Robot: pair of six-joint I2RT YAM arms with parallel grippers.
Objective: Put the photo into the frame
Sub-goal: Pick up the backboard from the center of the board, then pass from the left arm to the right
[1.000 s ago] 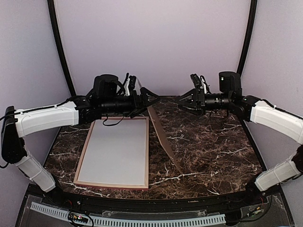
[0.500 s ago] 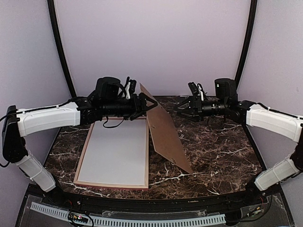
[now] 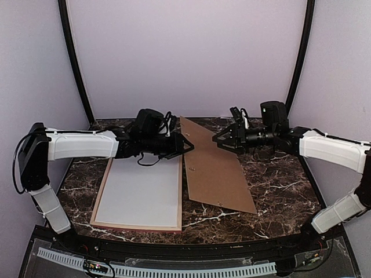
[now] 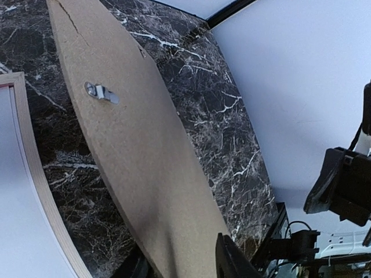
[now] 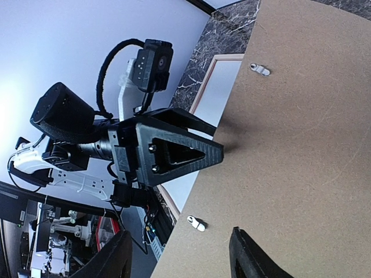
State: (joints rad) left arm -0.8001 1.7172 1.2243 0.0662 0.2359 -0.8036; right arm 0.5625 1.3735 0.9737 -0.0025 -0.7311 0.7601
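Note:
The frame lies face down at the left of the table, its tan wood back up. A plain white sheet fills it. No printed side shows, so I cannot tell whether this is the photo's back. My left gripper reaches right over the frame's far corner to the left edge of a brown backing board. In the left wrist view the backing board runs between the half-closed fingers; a grip cannot be made out. My right gripper hovers open above the board's far end, holding nothing.
The backing board is slanted above the dark marble table, right of the frame, with at least three small metal hanger clips on its upper face. Lilac walls and black posts close in the back and sides.
The backing board tipped from standing on edge over to the right and now slants above the table. My left arm followed it down while its jaws narrowed. The right gripper sank slightly.

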